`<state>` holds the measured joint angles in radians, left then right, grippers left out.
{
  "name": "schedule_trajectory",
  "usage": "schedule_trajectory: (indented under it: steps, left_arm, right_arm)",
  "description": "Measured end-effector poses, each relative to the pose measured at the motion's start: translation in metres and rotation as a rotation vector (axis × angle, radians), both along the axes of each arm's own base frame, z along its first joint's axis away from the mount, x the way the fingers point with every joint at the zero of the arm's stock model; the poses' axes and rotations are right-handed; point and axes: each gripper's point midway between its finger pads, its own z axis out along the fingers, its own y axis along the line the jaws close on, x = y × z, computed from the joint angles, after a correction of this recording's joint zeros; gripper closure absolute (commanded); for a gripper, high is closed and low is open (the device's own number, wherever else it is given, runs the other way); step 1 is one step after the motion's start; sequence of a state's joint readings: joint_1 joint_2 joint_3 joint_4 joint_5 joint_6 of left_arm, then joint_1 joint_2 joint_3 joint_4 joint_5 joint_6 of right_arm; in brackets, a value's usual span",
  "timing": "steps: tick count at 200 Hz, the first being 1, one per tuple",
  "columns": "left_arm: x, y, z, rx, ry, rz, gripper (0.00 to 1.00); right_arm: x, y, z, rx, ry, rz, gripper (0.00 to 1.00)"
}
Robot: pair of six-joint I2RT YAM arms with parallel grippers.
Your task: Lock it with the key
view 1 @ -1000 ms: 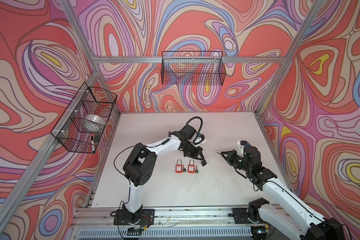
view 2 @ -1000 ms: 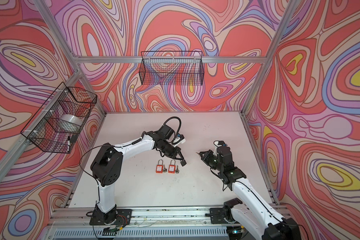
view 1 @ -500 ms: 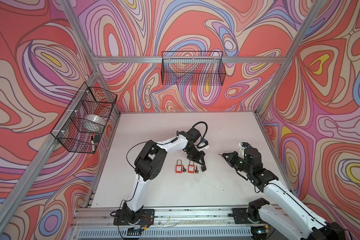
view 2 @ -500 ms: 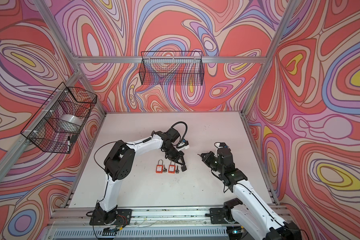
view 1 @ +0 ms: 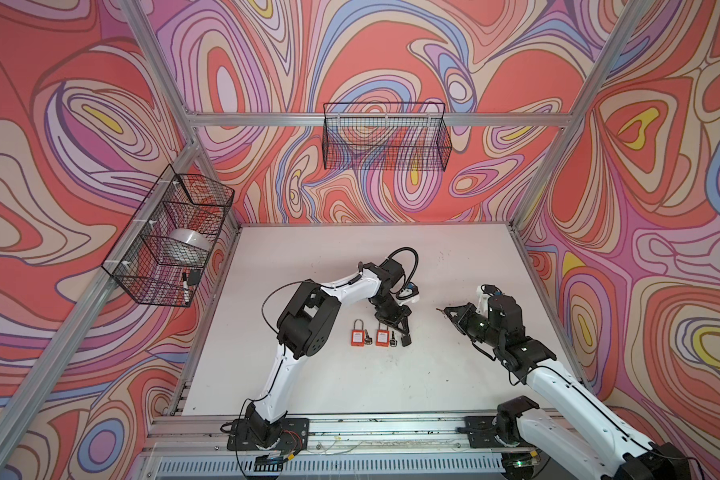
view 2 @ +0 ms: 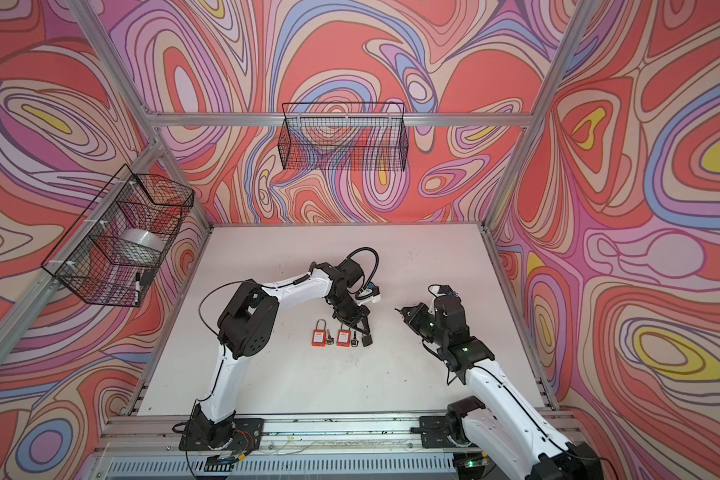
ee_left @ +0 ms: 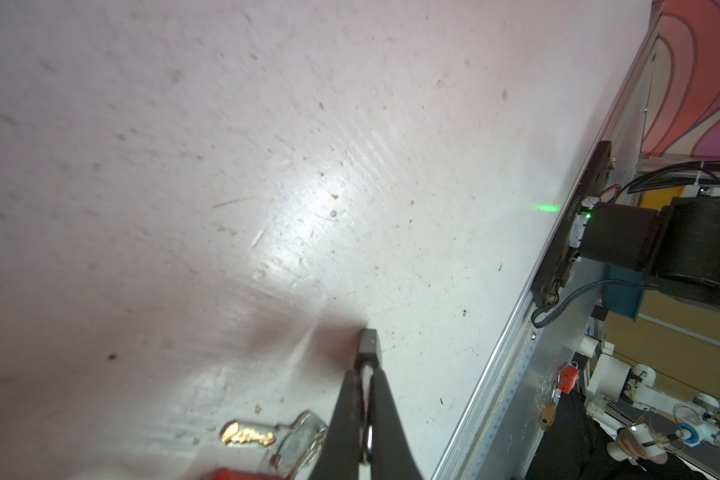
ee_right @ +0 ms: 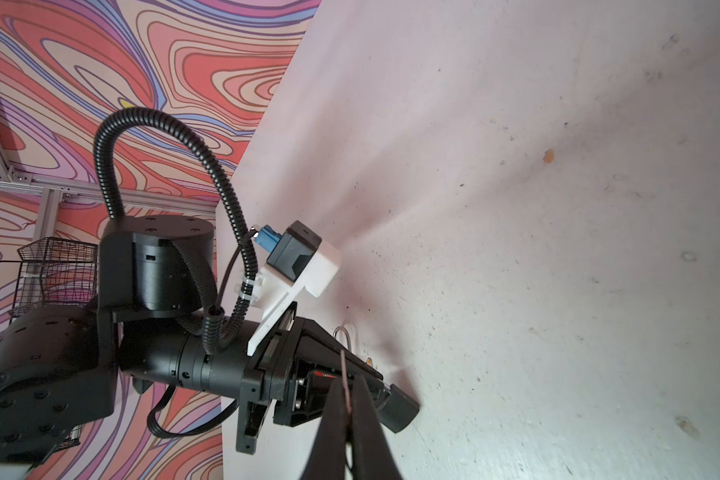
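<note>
Two red padlocks (view 1: 355, 337) (view 1: 382, 338) lie side by side on the white table (view 1: 308, 386), each with a silver key (view 1: 367, 339) (view 1: 393, 341) to its right. My left gripper (view 1: 402, 332) points down just right of them. It is shut on the shackle of a black padlock (ee_left: 369, 343), and that padlock rests on the table. In the left wrist view the brass-tipped loose key (ee_left: 250, 436) and a corner of a padlock (ee_left: 233, 473) lie beside the fingers. My right gripper (view 1: 444, 311) hovers further right, shut on a thin brown blade (ee_right: 344, 365) seen edge-on.
A wire basket (view 1: 171, 237) on the left wall holds a white roll and a marker. Another wire basket (view 1: 385, 137) hangs on the back wall. An aluminium rail (view 1: 350, 432) with both arm bases runs along the table's front edge.
My left arm has swung its elbow in and brought the gripper down to the table beside the right padlock. The right gripper has barely moved.
</note>
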<state>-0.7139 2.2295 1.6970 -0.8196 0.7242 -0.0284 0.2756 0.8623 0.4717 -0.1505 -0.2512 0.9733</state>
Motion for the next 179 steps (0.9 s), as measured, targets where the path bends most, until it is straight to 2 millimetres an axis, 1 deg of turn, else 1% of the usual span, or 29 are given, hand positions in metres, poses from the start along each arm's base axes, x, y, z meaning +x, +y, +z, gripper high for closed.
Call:
schedule_trajectory:
  steps: [21,60,102,179]
  left_arm:
    - [0.001,-0.001,-0.001,0.004,-0.005,-0.003,0.82]
    - [0.002,0.003,-0.006,0.029,-0.014,-0.004,0.73]
    - [0.007,0.001,-0.006,0.031,-0.030,-0.001,0.69]
    - [0.014,-0.005,-0.006,0.024,-0.040,0.007,0.66]
  right_arm:
    - [0.000,0.000,0.000,-0.001,0.000,0.000,1.00]
    - [0.000,0.000,0.000,0.000,0.000,0.000,1.00]
    - [0.000,0.000,0.000,0.000,0.000,0.001,1.00]
    - [0.000,0.000,0.001,0.001,-0.003,0.001,1.00]
